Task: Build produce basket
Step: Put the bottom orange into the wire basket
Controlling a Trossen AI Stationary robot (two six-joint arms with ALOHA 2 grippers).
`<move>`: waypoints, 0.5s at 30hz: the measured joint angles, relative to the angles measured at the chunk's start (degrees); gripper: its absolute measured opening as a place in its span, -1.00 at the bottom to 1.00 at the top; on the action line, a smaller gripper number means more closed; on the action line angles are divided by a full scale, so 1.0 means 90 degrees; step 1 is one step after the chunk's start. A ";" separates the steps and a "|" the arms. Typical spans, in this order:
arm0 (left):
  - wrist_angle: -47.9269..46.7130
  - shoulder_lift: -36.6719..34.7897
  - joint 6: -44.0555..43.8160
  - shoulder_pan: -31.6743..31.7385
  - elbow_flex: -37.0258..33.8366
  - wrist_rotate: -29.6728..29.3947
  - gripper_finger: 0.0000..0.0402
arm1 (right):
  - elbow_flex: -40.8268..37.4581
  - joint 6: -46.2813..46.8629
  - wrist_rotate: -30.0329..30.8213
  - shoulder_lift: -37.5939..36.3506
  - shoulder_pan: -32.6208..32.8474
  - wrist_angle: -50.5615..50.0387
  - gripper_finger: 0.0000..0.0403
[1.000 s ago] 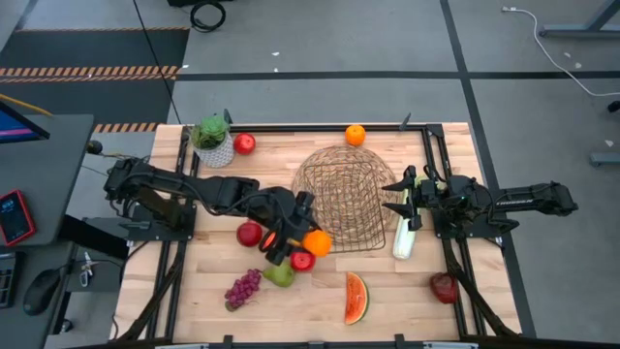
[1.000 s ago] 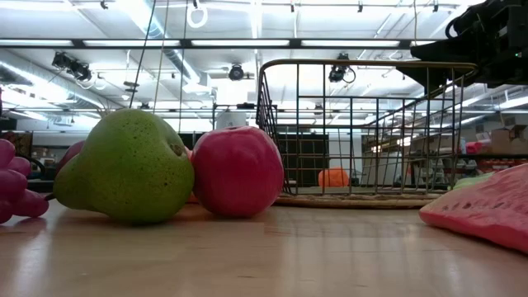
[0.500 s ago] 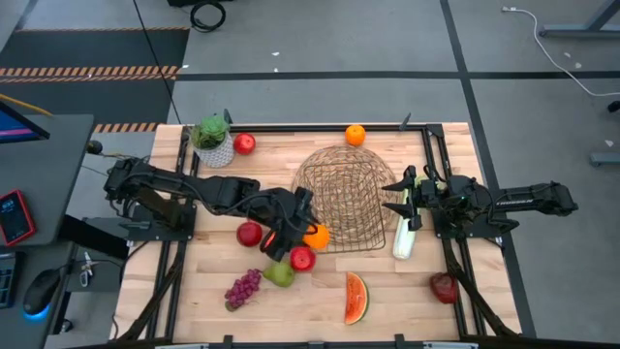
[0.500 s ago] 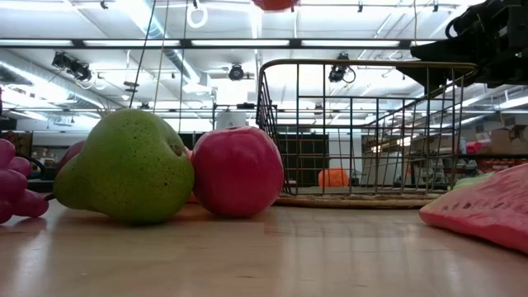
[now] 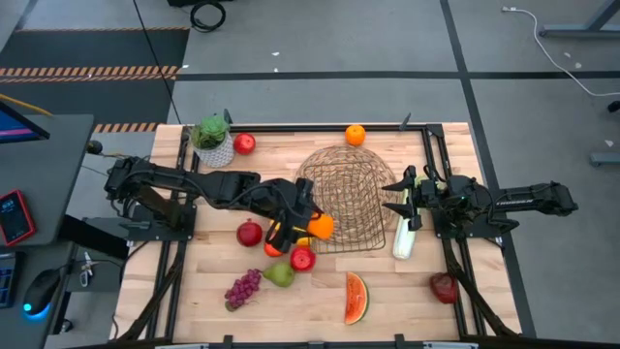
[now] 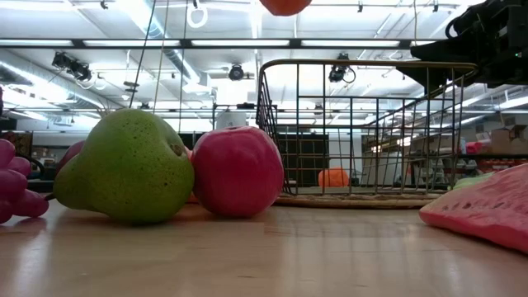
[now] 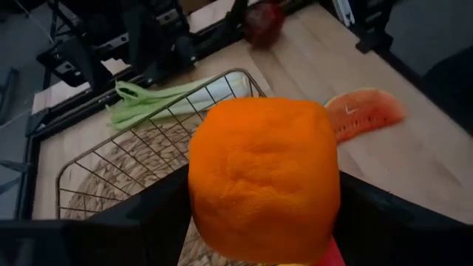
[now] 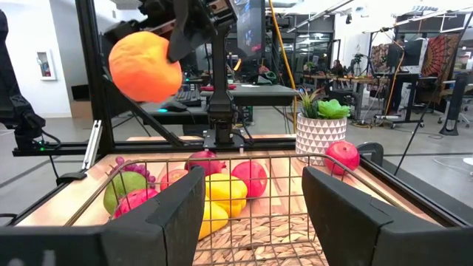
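Near the front, a watermelon slice (image 5: 356, 298), grapes (image 5: 242, 288), a pear (image 5: 281, 275) and apples (image 5: 302, 258) lie on the table. Mid-table, the left gripper (image 5: 302, 225) grips an orange (image 5: 319, 225) at the empty basket (image 5: 341, 197) rim. The right gripper (image 5: 403, 199), part open, hovers by the opposite rim. The basket appears barely started.

Basket (image 5: 341, 199) mid-desk, produce spread around it

The left hand (image 5: 308, 225) holds an orange (image 5: 320, 225) above the basket's left rim. The right hand (image 5: 405, 199) sits at the basket's right side, with celery (image 5: 401, 237) just beside it. Left of the basket and nearer the desk (image 5: 426, 310) front lie 2 apples (image 5: 250, 233), a pear (image 5: 281, 276) and grapes (image 5: 242, 288); a watermelon slice (image 5: 356, 297) lies in front.
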 joint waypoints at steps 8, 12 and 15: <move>0.1173 0.0162 -0.0839 0.0373 0.0015 0.0009 0.39 | -0.0001 -0.0002 0.0000 0.0000 0.0000 0.0000 0.15; 0.1373 0.0612 -0.0864 0.0710 0.0012 0.0004 0.39 | 0.0000 -0.0001 0.0000 0.0004 0.0001 0.0049 0.15; 0.1522 0.0948 -0.1091 0.0932 0.0007 0.0010 0.39 | 0.0001 -0.0002 0.0000 0.0002 0.0000 0.0091 0.15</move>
